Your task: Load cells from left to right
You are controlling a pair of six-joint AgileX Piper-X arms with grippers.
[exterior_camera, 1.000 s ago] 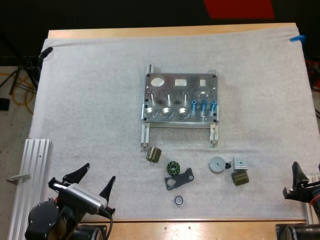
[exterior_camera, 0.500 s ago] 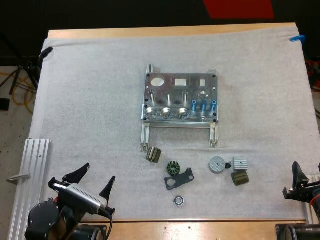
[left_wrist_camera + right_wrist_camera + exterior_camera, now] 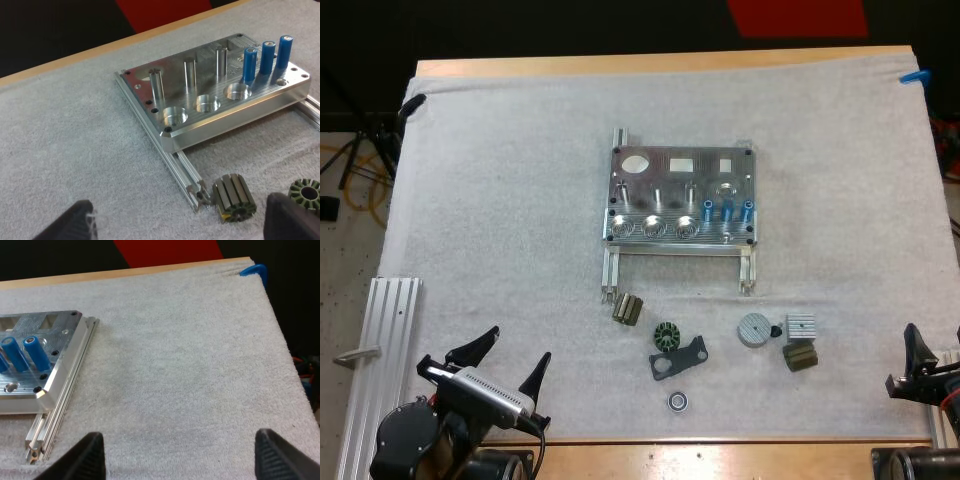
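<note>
Okay: tabletop [image 3: 650,62] with white mat [image 3: 500,200], fixture [image 3: 665,185] mid-mat. Left end effector [image 3: 517,348] and right end effector [image 3: 177,440] hang at the near edge, both wide open, holding nothing. Three blue cells [image 3: 727,209] stand upright in a row on the fixture's right side. Every cell I see is already seated, so loading looks done, though three round sockets [image 3: 653,226] in front are empty. Small dark parts [image 3: 665,337] lie near.

My left gripper [image 3: 517,347] has two black, tapering fingers [image 3: 480,345] on a black body, topped by a pale grey plate that is ribbed, I think. My right gripper [image 3: 180,460] is the same black, blunt-tipped.
</note>
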